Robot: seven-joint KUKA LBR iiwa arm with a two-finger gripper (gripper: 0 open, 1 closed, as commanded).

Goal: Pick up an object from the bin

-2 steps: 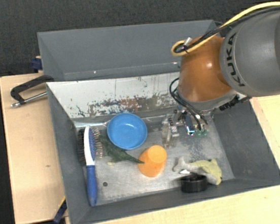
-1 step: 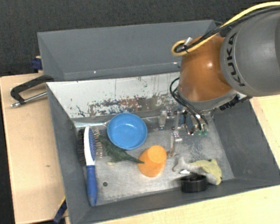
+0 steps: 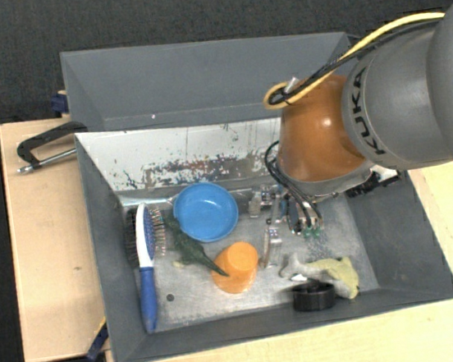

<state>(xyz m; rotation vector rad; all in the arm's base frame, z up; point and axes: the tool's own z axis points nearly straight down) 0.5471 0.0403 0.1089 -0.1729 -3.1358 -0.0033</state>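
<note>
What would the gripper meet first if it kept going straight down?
The gripper would probably meet the grey metal bin's bare floor, between the round orange cup and the crumpled pale yellow rag; depth is unclear.

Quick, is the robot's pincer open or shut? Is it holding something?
Pincer: cannot be told; it is low in the bin, right of the orange cup.

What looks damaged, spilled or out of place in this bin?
Only the bin's back wall stands out: a band of dark and reddish speckles runs across it, like scuffed paint. The brush, blue bowl and orange cup lie loose on the floor; nothing looks spilled or broken.
</note>
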